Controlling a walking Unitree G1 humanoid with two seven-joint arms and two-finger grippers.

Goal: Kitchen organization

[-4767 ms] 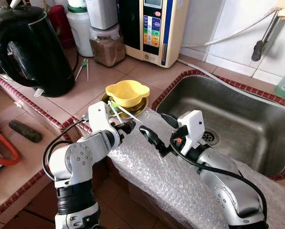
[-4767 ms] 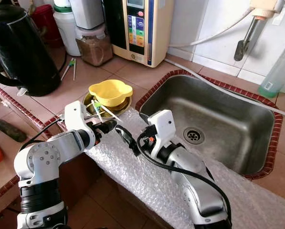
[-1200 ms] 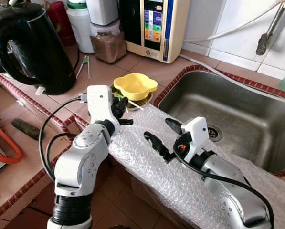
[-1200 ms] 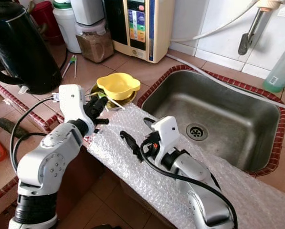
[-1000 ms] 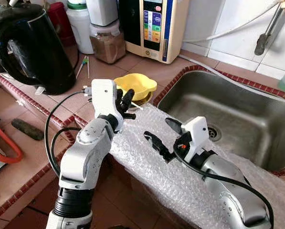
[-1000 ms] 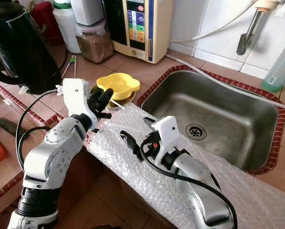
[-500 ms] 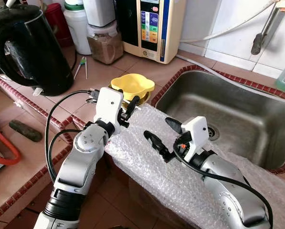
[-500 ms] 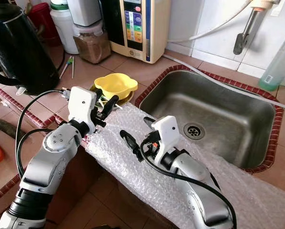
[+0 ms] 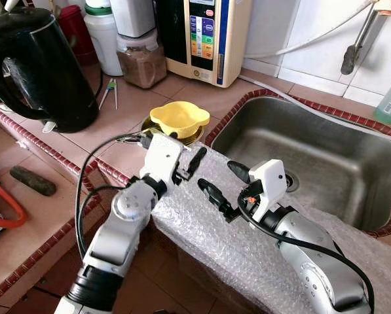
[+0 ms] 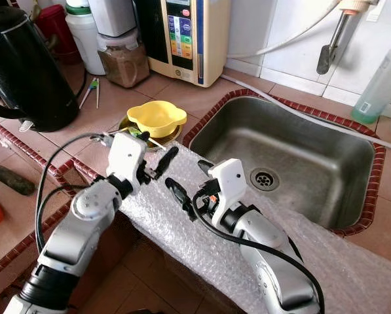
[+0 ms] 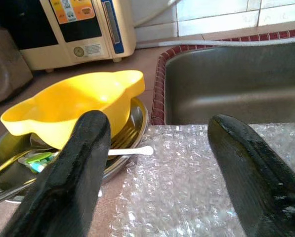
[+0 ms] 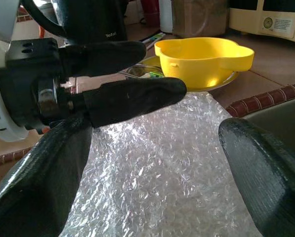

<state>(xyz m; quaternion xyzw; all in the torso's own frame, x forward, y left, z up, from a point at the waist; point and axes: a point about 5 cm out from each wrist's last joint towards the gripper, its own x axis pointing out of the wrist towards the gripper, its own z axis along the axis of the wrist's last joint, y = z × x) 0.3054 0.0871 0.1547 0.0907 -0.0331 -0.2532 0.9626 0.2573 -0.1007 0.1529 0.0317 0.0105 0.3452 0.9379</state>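
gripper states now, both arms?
Left end effector: open, empty, above the bubble wrap near the yellow bowl.
Right end effector: open, empty, above the bubble wrap.

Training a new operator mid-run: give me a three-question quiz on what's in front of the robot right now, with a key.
1. True or false: the left gripper is shut on the yellow bowl.
2. What covers the counter edge beneath both grippers?
3. The yellow bowl rests on: A) the sink floor, B) a metal plate, C) the black kettle.

Key:
1. False: its fingers are spread and hold nothing.
2. Bubble wrap; the right gripper also hangs open over it.
3. B.
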